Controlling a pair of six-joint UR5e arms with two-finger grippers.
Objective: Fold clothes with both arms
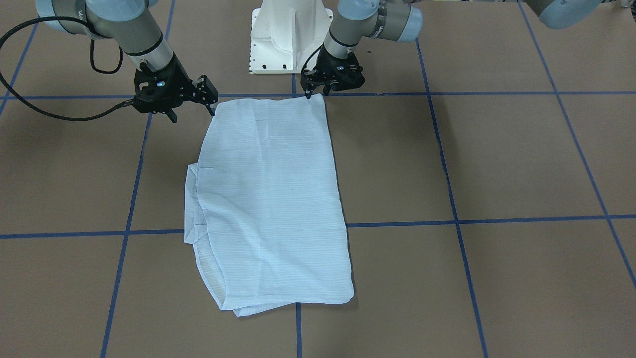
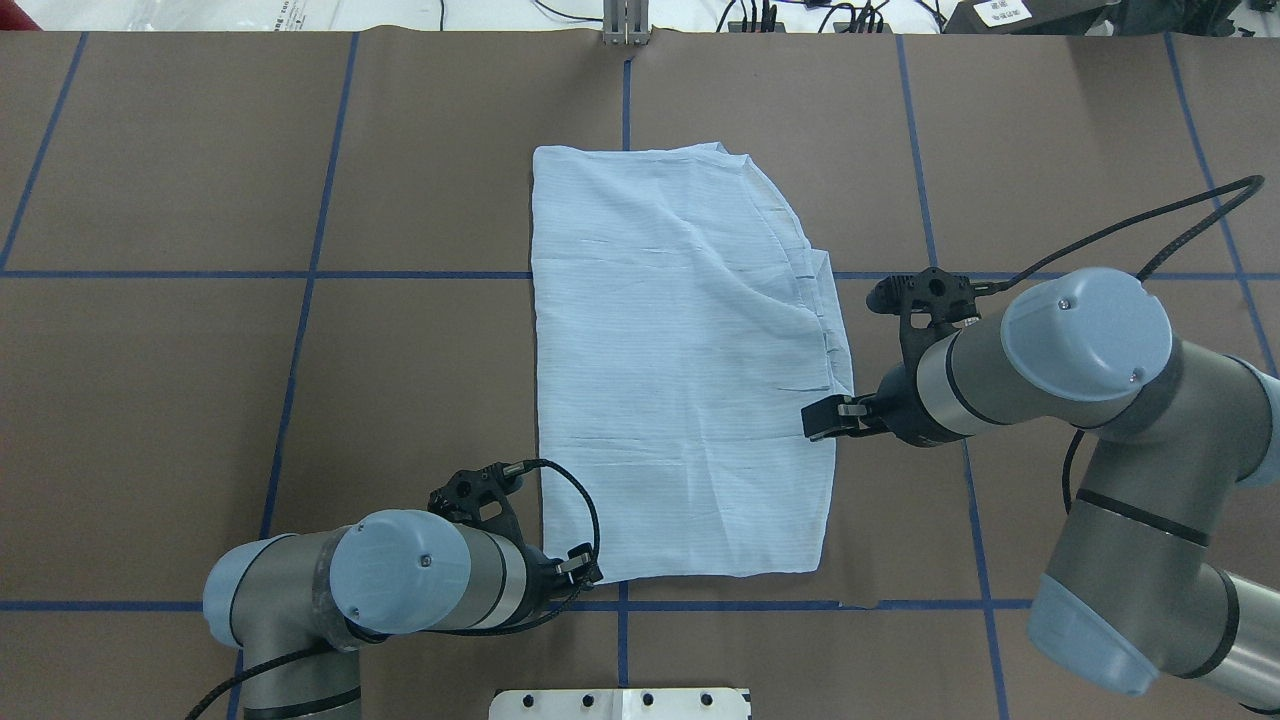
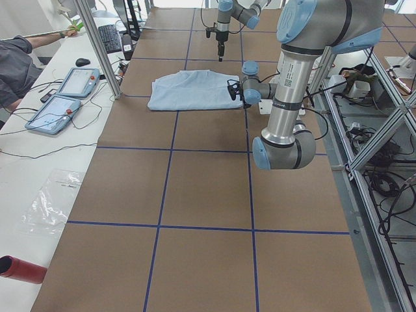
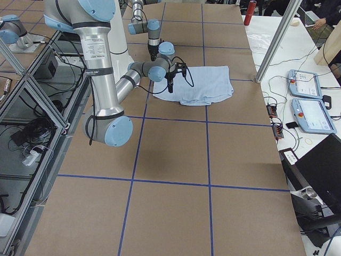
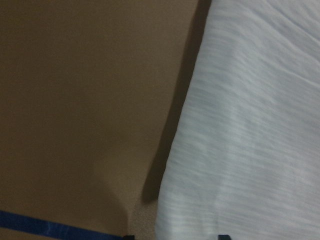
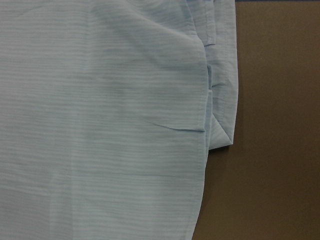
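Presently, folded shirt [image 1: 273, 199] lies flat on table [image 1: 497, 164]. Front-facing view: left gripper [image 1: 316, 93], jaws slightly apart, at its 1 o'clock corner; right gripper [image 1: 194, 115], jaws wide apart, near 11 o'clock.

We see even, bright overhead light on the brown table [image 1: 497, 164], shadows soft and faint, our left wrist view dim and blurred, a dark shadow edging the shirt [image 5: 250, 125] there, our right wrist view sharp
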